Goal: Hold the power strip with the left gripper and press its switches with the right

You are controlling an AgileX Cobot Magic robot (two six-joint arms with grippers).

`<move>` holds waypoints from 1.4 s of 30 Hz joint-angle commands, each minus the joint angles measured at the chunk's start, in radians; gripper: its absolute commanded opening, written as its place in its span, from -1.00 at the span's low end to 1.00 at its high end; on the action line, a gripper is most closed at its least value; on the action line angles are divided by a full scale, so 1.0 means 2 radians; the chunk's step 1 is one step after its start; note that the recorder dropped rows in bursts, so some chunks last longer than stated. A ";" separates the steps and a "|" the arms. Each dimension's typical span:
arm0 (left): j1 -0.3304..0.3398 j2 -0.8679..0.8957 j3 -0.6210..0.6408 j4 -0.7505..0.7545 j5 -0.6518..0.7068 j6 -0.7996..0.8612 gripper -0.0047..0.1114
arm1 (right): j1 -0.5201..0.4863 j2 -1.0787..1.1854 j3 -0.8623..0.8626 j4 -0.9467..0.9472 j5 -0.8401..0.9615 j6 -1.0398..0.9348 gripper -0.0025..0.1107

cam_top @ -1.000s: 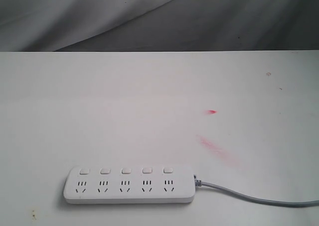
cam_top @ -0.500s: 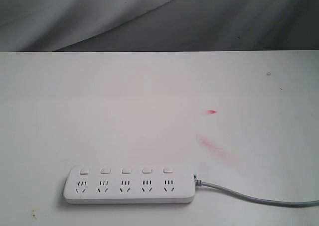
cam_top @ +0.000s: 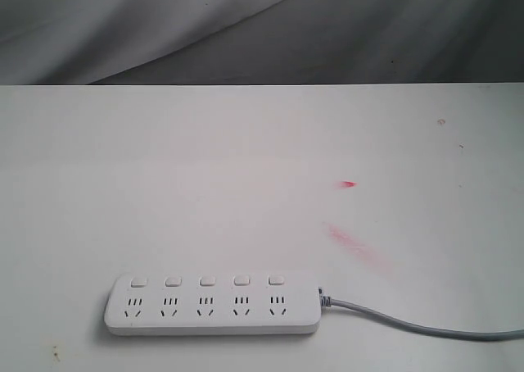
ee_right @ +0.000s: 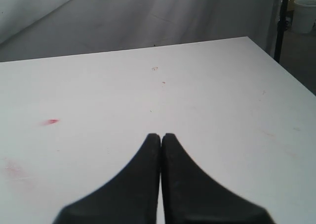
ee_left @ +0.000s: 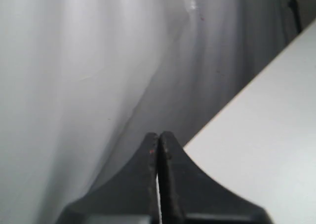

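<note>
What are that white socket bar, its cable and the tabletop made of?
The power strip looks like moulded white plastic, smooth, slightly glossy: rounded corners, crisp socket slots. Its cord seems grey rubbery sheathing, since it curves softly. The table looks like matt white laminate or painted board, with pink smears; which, I cannot tell.

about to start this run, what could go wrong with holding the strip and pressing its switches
The power strip lies unheld on the table; pressed early, it may slide.
The left gripper is shut and must open to hold it.
The grey cord trails off rightward, where the right gripper would come in, and could snag.
</note>
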 commanded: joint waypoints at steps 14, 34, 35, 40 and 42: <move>0.080 0.082 0.003 0.129 0.218 -0.042 -0.91 | -0.004 -0.003 0.002 0.000 -0.005 0.000 -0.96; 0.080 0.093 0.003 0.240 0.218 0.023 -0.91 | -0.004 -0.003 0.002 0.000 -0.005 0.000 -0.96; 0.080 0.097 0.003 0.249 0.218 0.053 -0.91 | -0.004 -0.003 0.002 0.000 -0.005 0.000 -0.96; 0.080 0.177 0.003 0.393 0.218 0.080 -0.91 | -0.004 -0.003 0.002 0.000 -0.005 0.000 -0.96; 0.080 0.207 0.003 0.398 0.218 0.080 -0.91 | -0.004 -0.003 0.002 0.000 -0.005 0.000 -0.96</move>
